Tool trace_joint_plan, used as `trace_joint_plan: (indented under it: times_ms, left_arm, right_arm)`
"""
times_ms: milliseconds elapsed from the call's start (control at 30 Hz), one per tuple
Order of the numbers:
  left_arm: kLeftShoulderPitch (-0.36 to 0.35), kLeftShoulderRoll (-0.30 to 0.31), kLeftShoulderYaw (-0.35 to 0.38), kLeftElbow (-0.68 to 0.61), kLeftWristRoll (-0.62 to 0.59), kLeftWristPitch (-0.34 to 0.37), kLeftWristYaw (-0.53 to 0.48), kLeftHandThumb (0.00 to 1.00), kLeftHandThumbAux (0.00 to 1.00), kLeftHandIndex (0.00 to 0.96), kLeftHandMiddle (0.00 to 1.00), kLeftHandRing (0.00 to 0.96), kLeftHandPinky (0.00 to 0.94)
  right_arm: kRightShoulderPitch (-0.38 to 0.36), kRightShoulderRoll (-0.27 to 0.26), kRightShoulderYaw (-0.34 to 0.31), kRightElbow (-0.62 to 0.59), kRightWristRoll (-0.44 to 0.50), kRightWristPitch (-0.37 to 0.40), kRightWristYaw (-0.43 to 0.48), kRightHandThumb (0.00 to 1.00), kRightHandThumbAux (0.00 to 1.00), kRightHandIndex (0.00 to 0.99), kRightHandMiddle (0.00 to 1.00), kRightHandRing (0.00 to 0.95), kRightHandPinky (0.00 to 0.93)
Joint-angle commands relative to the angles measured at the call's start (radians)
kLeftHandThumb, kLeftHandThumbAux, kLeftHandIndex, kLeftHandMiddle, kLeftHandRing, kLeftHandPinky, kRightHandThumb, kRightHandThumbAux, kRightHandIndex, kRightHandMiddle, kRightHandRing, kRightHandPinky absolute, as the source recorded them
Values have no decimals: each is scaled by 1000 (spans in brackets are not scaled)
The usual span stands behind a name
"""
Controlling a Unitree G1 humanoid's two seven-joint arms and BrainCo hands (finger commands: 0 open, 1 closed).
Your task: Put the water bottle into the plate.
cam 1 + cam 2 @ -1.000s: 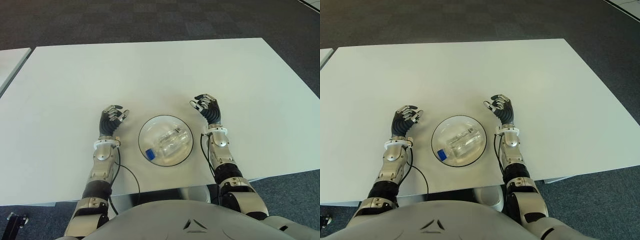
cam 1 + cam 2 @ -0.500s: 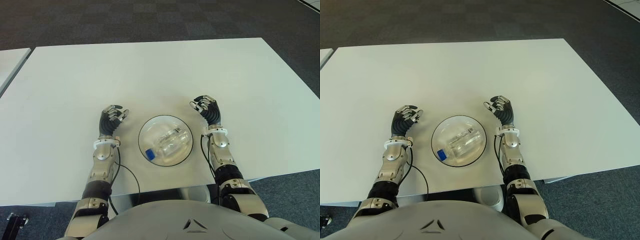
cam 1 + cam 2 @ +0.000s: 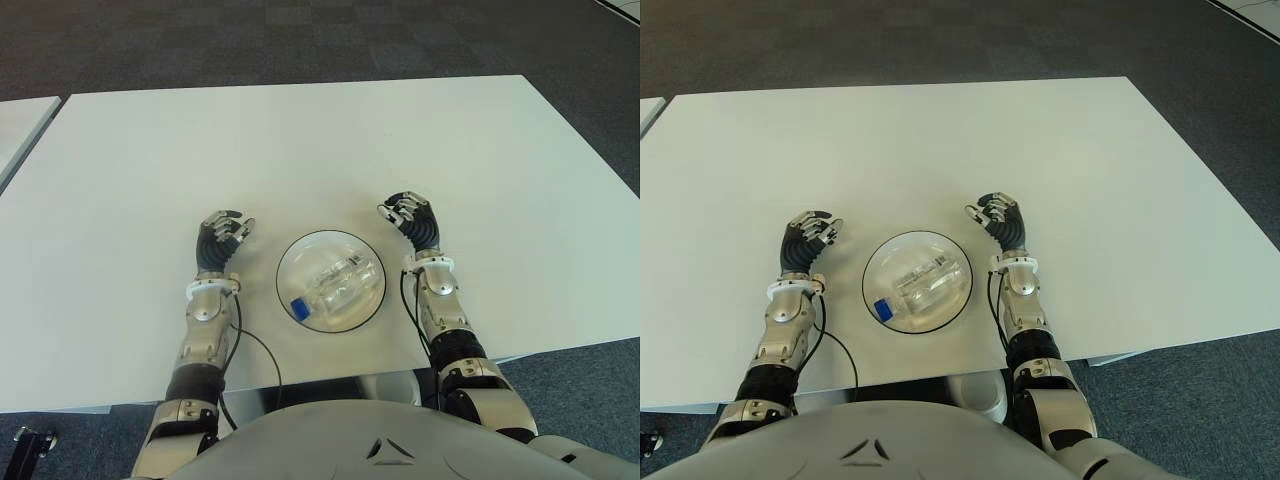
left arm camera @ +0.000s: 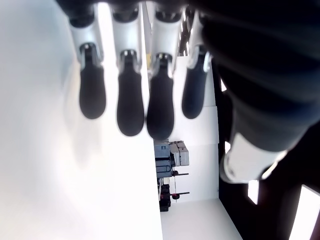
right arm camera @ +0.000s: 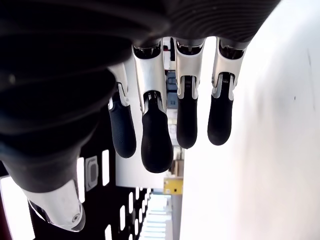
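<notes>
A clear water bottle [image 3: 333,284] with a blue cap [image 3: 298,307] lies on its side inside the round glass plate [image 3: 368,306] near the table's front edge. My left hand [image 3: 221,239] shows to the left of the plate, a short gap away, fingers relaxed and holding nothing. To the right of the plate is my right hand [image 3: 412,218], also apart from it, with its fingers [image 5: 157,142] loosely bent and empty. In the left wrist view the fingers [image 4: 131,107] hang over bare table.
The white table [image 3: 300,150] stretches wide behind the hands. A black cable [image 3: 262,355] runs from the left wrist over the front edge. A second table's corner [image 3: 20,125] shows at the far left. Dark carpet [image 3: 300,40] lies beyond.
My right hand has drawn slightly back toward me; the left hand has not moved. The bottle and plate have not moved.
</notes>
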State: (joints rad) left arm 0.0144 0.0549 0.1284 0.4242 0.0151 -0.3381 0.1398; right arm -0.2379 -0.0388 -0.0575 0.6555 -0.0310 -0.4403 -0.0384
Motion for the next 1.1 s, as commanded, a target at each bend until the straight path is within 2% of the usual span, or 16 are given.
trace_joint_plan:
  times_ms: [33, 433, 800, 1100]
  left_arm:
    - [12, -10, 0, -20, -6, 27, -2, 708, 714, 435, 616, 594, 575]
    - [16, -10, 0, -32, 2, 37, -4, 709, 714, 436, 638, 619, 610]
    - [18, -10, -2, -33, 13, 30, -1, 708, 714, 436, 629, 611, 591]
    - [21, -16, 1, -44, 7, 50, 2, 709, 714, 436, 626, 605, 587]
  right_arm:
    - [13, 5, 2, 0, 6, 15, 7, 707, 728, 439, 728, 725, 738]
    - [14, 6, -2, 2, 13, 13, 20, 707, 728, 439, 730, 728, 742]
    - [18, 3, -1, -9, 5, 22, 13, 707, 727, 439, 729, 725, 737]
    - [22, 3, 1, -17, 2, 27, 12, 708, 727, 439, 729, 725, 742]
